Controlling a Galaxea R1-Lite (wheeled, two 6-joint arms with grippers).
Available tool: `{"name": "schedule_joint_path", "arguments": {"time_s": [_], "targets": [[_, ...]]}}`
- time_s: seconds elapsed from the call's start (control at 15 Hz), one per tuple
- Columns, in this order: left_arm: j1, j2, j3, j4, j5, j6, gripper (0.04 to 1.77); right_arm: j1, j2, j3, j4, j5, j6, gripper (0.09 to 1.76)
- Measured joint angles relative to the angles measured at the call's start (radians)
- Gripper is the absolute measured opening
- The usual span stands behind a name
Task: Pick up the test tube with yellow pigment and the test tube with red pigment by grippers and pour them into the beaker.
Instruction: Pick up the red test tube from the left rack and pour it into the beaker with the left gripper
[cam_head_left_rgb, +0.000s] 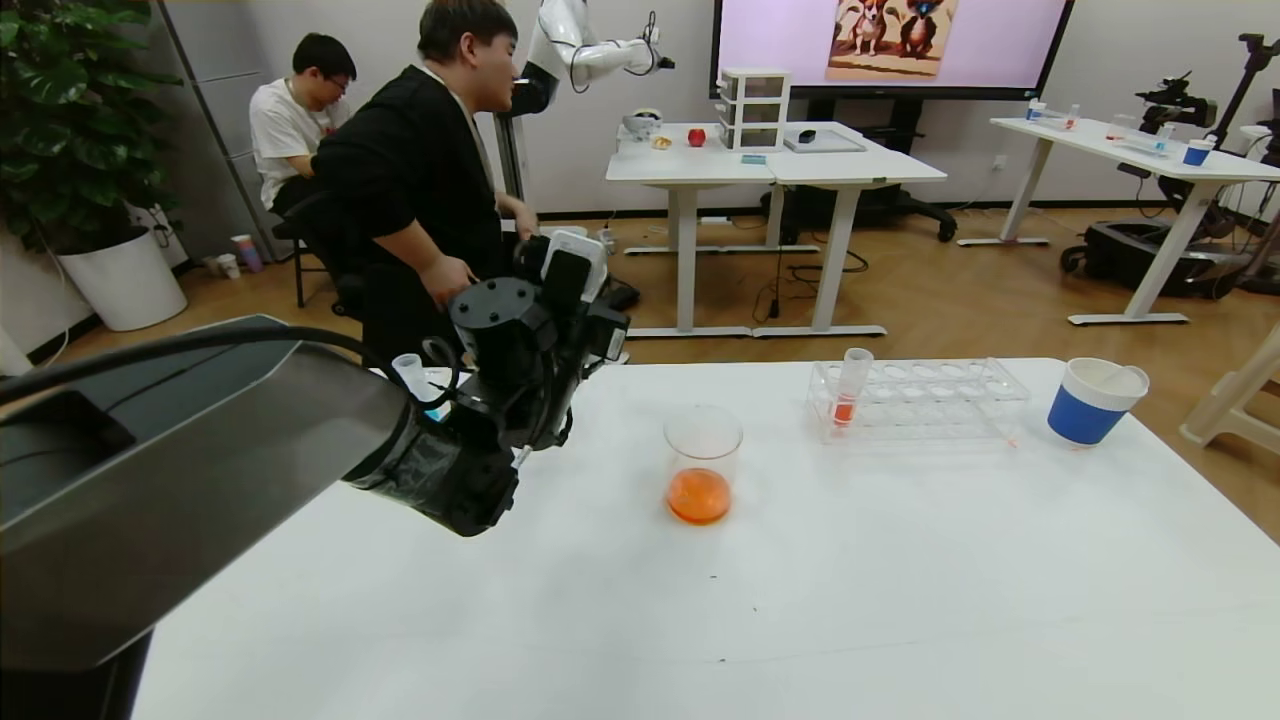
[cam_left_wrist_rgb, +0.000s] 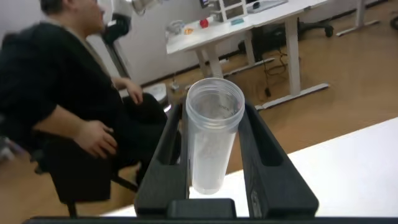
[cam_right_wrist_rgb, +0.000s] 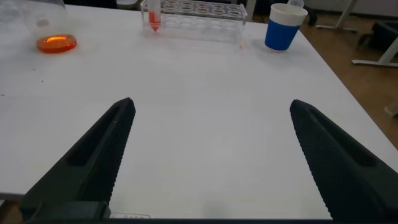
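White bench (cam_head_left_rgb: 800, 600): the things of the task are carried on it.

Beaker (cam_head_left_rgb: 702, 465): clear glass, set upright near the middle of the bench; orange liquid is held in its bottom. It is also seen at the edge of the right wrist view (cam_right_wrist_rgb: 53, 34).

Tube rack (cam_head_left_rgb: 925, 398): clear plastic, placed behind and to the right of the beaker, apart from it. One tube with red liquid (cam_head_left_rgb: 850, 388) is stood upright in its left end; the same tube is seen in the right wrist view (cam_right_wrist_rgb: 153, 15). Whether this is the deeper red or the orange-red cannot be told.

Paper cup (cam_head_left_rgb: 1093, 400): blue and white, set to the right of the rack, near the bench's right edge.

Left claw (cam_left_wrist_rgb: 213, 152): raised above the bench's left rear part, left of the beaker and well apart from it. Its two fingers (cam_left_wrist_rgb: 267, 162) are clamped on a clear tube (cam_left_wrist_rgb: 211, 140), held with the mouth toward the camera; no liquid is seen in it. No yellow liquid is seen in any tube.

Right claw (cam_right_wrist_rgb: 211, 155): held low over the bench's near right part, fingers wide apart, nothing between them. It is not seen in the head view.

Two seated people (cam_head_left_rgb: 420, 170) are seen beyond the bench.
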Motion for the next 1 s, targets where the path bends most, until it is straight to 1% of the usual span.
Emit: {"name": "schedule_joint_path", "arguments": {"time_s": [0.07, 0.2, 0.33, 0.4, 0.53, 0.67, 0.8, 0.87, 1.0], "targets": [[-0.014, -0.007, -0.007, 0.06, 0.055, -0.065, 0.5, 0.0, 0.0, 0.0, 0.0, 0.0, 0.0, 1.73], [-0.039, -0.031, -0.024, 0.198, 0.137, -0.203, 0.5, 0.0, 0.0, 0.0, 0.0, -0.001, 0.0, 1.73], [-0.054, -0.061, -0.039, 0.341, 0.183, -0.32, 0.5, 0.0, 0.0, 0.0, 0.0, 0.0, 0.0, 1.73], [-0.059, -0.076, -0.041, 0.369, 0.189, -0.351, 0.5, 0.0, 0.0, 0.0, 0.0, -0.001, 0.0, 1.73], [-0.056, -0.097, -0.041, 0.369, 0.191, -0.367, 0.5, 0.0, 0.0, 0.0, 0.0, -0.001, 0.0, 1.73], [-0.029, -0.123, -0.041, 0.385, 0.187, -0.383, 0.5, 0.0, 0.0, 0.0, 0.0, 0.0, 0.0, 1.73], [0.042, -0.166, -0.034, 0.44, 0.164, -0.385, 0.5, 0.0, 0.0, 0.0, 0.0, -0.001, 0.0, 1.73], [0.089, -0.192, -0.032, 0.477, 0.135, -0.388, 0.5, 0.0, 0.0, 0.0, 0.0, -0.001, 0.0, 1.73], [0.199, -0.248, -0.029, 0.534, 0.058, -0.39, 0.5, 0.0, 0.0, 0.0, 0.0, -0.001, 0.0, 1.73]]}}
